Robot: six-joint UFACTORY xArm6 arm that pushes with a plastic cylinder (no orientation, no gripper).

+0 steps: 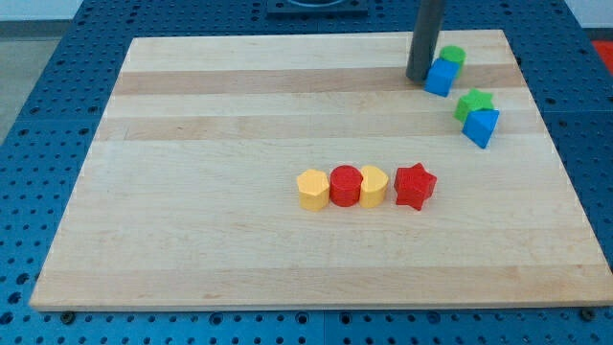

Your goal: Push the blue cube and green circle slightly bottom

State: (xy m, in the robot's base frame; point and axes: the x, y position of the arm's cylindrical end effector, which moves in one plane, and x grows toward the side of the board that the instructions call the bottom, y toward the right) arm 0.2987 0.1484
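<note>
The blue cube (441,77) sits near the board's top right, with the green circle (453,57) touching it just above and to its right. My tip (419,77) rests on the board right at the blue cube's left side, close to or touching it. The rod rises straight up out of the view's top.
A green star (473,103) and a second blue block (481,126) sit together lower right of the cube. A row of yellow hexagon (312,190), red circle (345,186), yellow block (374,186) and red star (415,186) lies mid-board. The wooden board (192,192) ends close above the green circle.
</note>
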